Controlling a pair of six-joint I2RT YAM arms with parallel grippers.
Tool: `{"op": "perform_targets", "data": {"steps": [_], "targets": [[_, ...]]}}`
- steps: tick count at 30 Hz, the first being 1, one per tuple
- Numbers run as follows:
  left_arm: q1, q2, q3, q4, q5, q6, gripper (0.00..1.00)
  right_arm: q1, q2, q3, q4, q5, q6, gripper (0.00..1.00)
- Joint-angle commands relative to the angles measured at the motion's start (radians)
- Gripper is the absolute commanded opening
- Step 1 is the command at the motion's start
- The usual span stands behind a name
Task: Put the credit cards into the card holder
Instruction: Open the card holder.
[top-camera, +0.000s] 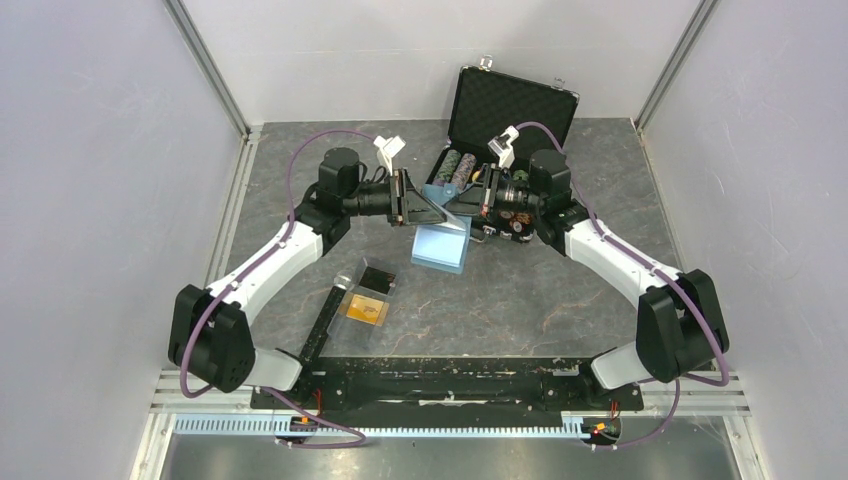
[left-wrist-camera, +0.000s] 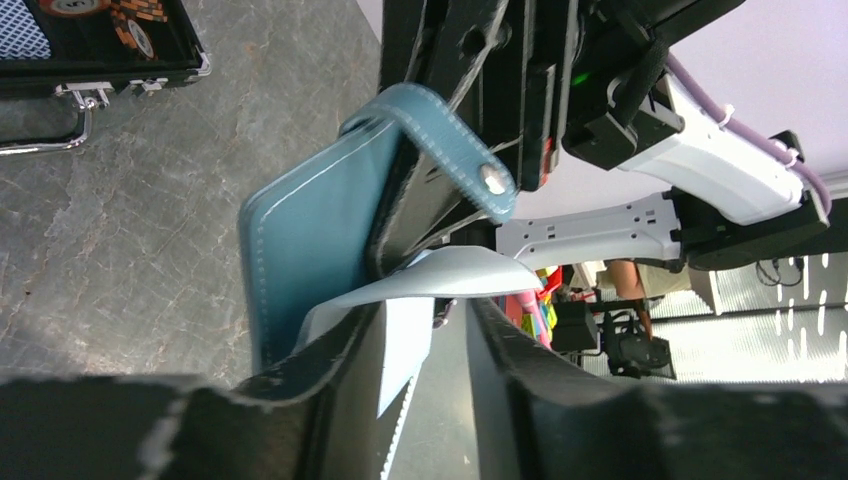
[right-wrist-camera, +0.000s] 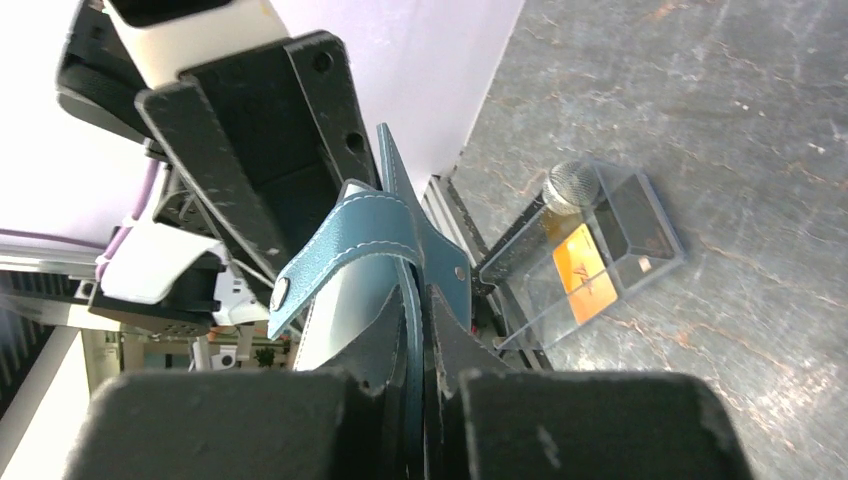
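Card holder (top-camera: 441, 243) aloft over the middle of the worktop (top-camera: 560, 300), unfolded, pale inside hanging down, snap tab (right-wrist-camera: 340, 250) curled loose. Right end effector (right-wrist-camera: 425, 345) pressed together on its teal flap; left end effector (left-wrist-camera: 425, 330) partly spread, pale inner leaf between the fingers, touching one. Nearer the bases, orange card (top-camera: 362, 308) lying in a clear box (right-wrist-camera: 650, 225) on the worktop; open black case (top-camera: 510, 100) with chips (top-camera: 458, 166) behind the holder.

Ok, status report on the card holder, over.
Right gripper shut on holder. Left gripper open around its inner flap. Orange card in clear box on table.
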Motion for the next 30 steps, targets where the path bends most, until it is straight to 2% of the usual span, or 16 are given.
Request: {"op": "perform_targets", "data": {"steps": [1, 4, 6, 10, 14, 17, 21, 24, 30], "targets": [[-0.012, -0.031, 0.013, -0.044, -0.041, 0.146, 0.38, 0.000, 0.005, -0.001, 0.178, -0.062, 0.127, 0.00], [-0.014, -0.042, 0.047, -0.215, -0.157, 0.263, 0.39, 0.001, 0.007, 0.011, 0.153, -0.064, 0.107, 0.00], [-0.014, -0.060, 0.058, -0.278, -0.255, 0.313, 0.46, -0.001, 0.007, 0.010, 0.136, -0.064, 0.094, 0.00], [-0.006, -0.065, 0.080, -0.362, -0.391, 0.342, 0.67, 0.000, 0.000, 0.007, 0.094, -0.059, 0.053, 0.00], [0.012, -0.046, 0.069, -0.315, -0.342, 0.306, 0.76, 0.001, -0.007, 0.007, 0.076, -0.062, 0.022, 0.00], [0.018, -0.023, 0.061, -0.258, -0.270, 0.287, 0.78, 0.002, -0.007, 0.007, 0.076, -0.074, 0.011, 0.00], [0.018, 0.001, 0.048, -0.178, -0.167, 0.245, 0.78, 0.000, -0.004, 0.002, 0.078, -0.084, 0.002, 0.00], [0.018, 0.007, 0.028, -0.084, -0.103, 0.193, 0.74, 0.000, 0.003, -0.005, 0.078, -0.087, 0.000, 0.00], [0.020, 0.015, 0.015, 0.018, -0.069, 0.122, 0.46, 0.002, 0.016, -0.024, 0.083, -0.099, -0.009, 0.00]]}}
